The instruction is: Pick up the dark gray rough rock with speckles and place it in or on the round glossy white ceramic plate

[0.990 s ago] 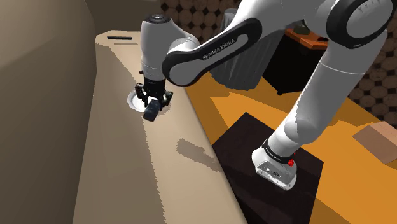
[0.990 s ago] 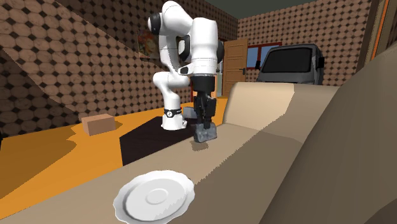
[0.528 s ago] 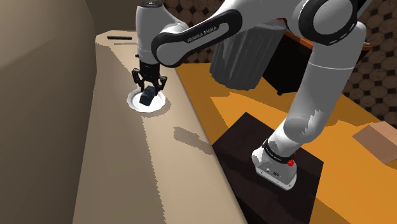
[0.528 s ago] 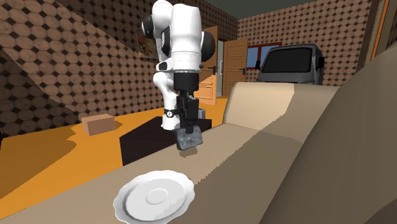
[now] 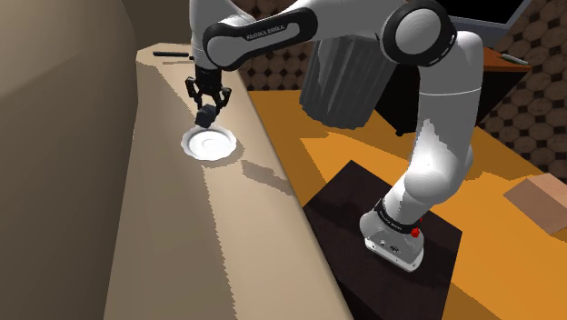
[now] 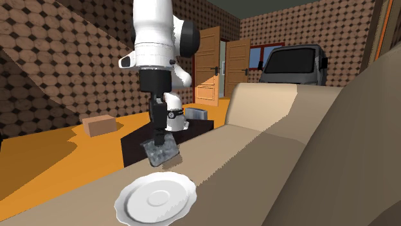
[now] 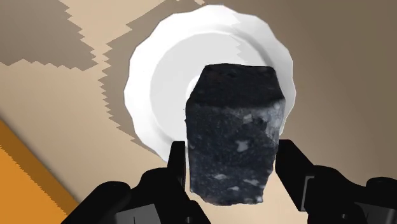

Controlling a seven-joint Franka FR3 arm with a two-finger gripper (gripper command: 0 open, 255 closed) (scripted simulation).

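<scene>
Where the shoulder view looks down along the beige surface [image 5: 173, 236], the black hand [image 5: 207, 111] is seen clamped on the dark rock [image 5: 207, 117], which is carried in the air just above the white plate [image 5: 211, 145] and apart from it; the plate itself is bare.

In the second exterior view, the rock [image 6: 161, 152] is shown hanging from the hand [image 6: 159, 144] over the surface [image 6: 257, 160], above and a little behind the scalloped plate [image 6: 156, 200], with a clear gap left between them.

In the wrist view, the rock [image 7: 234, 140] is clasped on both sides by the fingers [image 7: 177, 167] of the hand [image 7: 232, 162], which are parted only as far as the stone's width allows, and pale speckles are seen on its rough face. Much of the plate [image 7: 159, 83] lies beneath it.

The pick-up is judged done and the carry close to done. What is left, as far as can be judged, is for the rock to be lowered onto the plate, released, and the hand drawn clear
</scene>
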